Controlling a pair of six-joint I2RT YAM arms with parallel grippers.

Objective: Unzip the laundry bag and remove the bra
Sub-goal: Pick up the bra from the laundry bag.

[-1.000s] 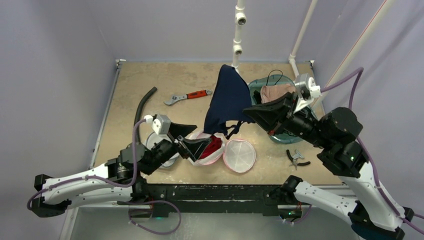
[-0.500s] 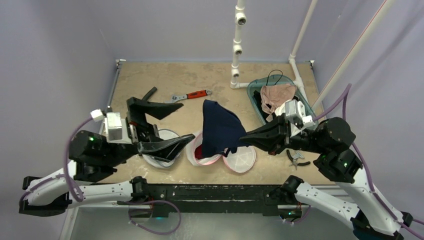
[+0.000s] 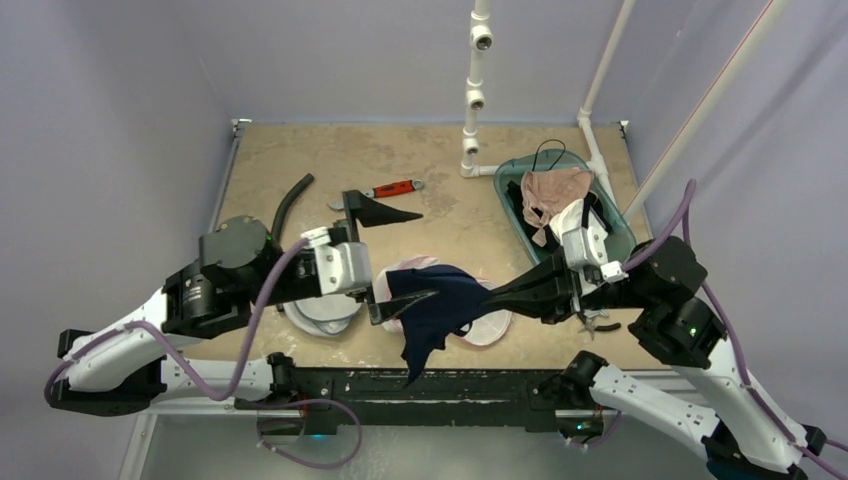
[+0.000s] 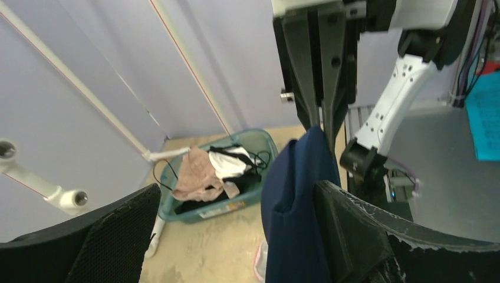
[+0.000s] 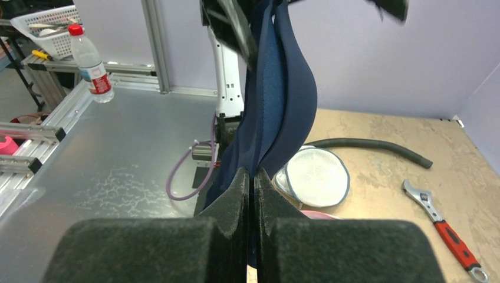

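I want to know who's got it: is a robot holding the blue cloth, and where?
The right gripper, jaws shut, pinches the navy bra by its fabric edge. The left gripper, jaws open, holds nothing.

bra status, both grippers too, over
Right gripper shut on navy bra, hanging above laundry bag. Left gripper open alongside. No visible snag.

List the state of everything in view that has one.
left gripper, fingers wide open on either side of the bra, not gripping.
right gripper, fingers shut on the bra.
bra, held up by the right gripper, above the laundry bag.
laundry bag, on the table, mostly hidden under the bra.
teal bin, holding clothes.
wrench, lying loose on the table.
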